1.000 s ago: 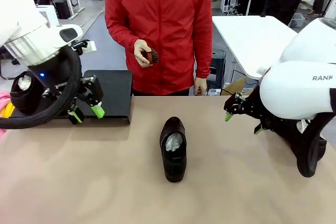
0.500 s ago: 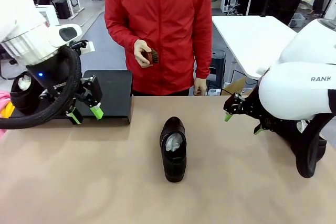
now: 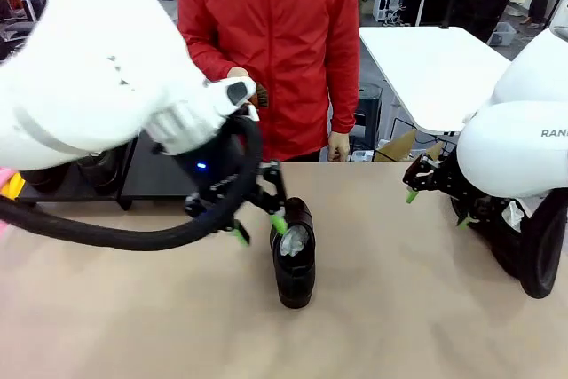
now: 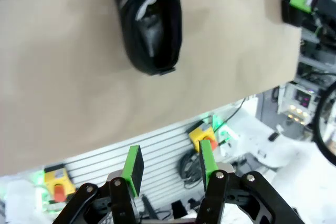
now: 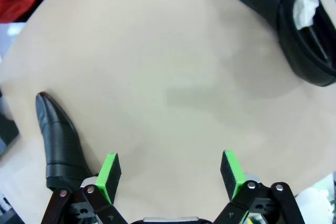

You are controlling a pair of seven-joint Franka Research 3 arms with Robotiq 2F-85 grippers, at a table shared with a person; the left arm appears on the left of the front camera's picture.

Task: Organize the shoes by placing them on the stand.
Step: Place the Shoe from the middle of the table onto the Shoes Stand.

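Left tool [image 3: 259, 230] half open, empty, hovering just beside black dress shoe [image 3: 294, 264] at mid-desk [image 3: 133, 308]; right tool [image 3: 437, 208] wide open, empty, near right edge.

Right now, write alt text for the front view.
The left gripper, open, hangs close beside a black shoe stuffed with white paper in the middle of the table. The right gripper is open at the right, a person in red stands across, and the black stand sits far left.

Beyond the tan tabletop [image 3: 115, 326] stood a white table [image 3: 435, 64] with a dark stool [image 3: 368, 104] beside it and a small white unit [image 3: 386, 2] farther back, all evenly lit.
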